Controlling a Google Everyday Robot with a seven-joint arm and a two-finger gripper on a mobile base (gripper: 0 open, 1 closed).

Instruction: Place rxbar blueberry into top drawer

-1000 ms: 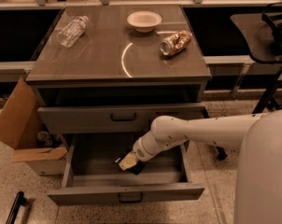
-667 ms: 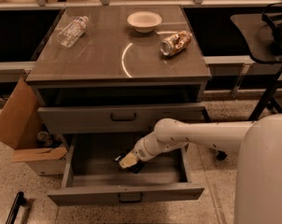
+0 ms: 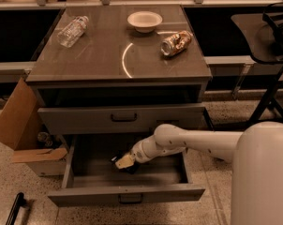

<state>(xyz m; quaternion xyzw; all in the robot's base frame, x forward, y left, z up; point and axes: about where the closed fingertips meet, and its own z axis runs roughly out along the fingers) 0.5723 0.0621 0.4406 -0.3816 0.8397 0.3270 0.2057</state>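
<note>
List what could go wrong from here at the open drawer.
The gripper is low inside the open drawer, by the dark rxbar blueberry; pulling out, it might drag the bar along. The arm passes just under the drawer front above, so a straight lift could hit it.

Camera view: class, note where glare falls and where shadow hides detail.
Camera view: a curved glare arc streaks the tabletop; light is dim and warm; shadow fills the open drawer, where the gripper sits near its middle.
</note>
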